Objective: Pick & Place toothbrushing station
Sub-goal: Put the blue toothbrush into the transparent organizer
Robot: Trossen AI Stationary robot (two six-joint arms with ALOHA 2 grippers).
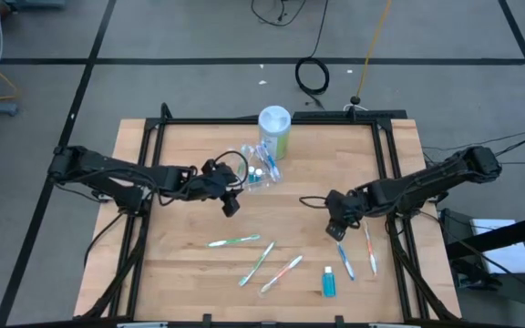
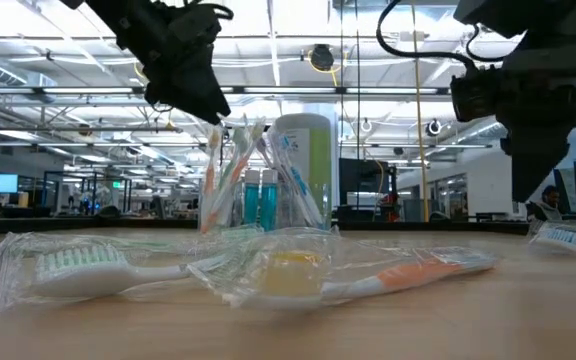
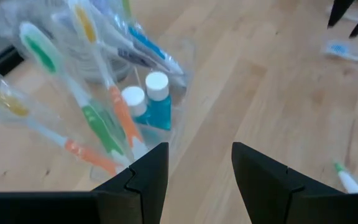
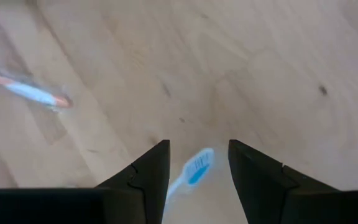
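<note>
2 arms are working this counter [image 1: 180,273] right now, each hanging over its own bit of the toothbrushing kit. The left pincer [image 1: 231,205] is hovering just beside the clear plastic cup [image 1: 261,173], fingers spread and holding nothing. In the left wrist view the cup is already holding wrapped toothbrushes standing tilted, and 2 small blue tubes [image 3: 148,106] with white caps are standing right by them. My guess is it's sitting there because the cup is the drop-off spot, so it's either just let something go or lining up.

The right pincer [image 1: 339,230] is hanging low over a blue toothbrush [image 4: 191,174] lying flat on the wood, fingers spread on either side of the brush end, not pinching it yet as far as I can tell. Looks like it's setting up to straddle the handle for a pick.

Still loose on the counter: 3 toothbrushes [image 1: 267,262] toward the front middle, another 2 [image 1: 370,251] near the right arm, and 1 blue tube [image 1: 328,282] lying at the front. A tall green-and-white container [image 1: 275,128] is standing behind the cup. So plenty left to do.
</note>
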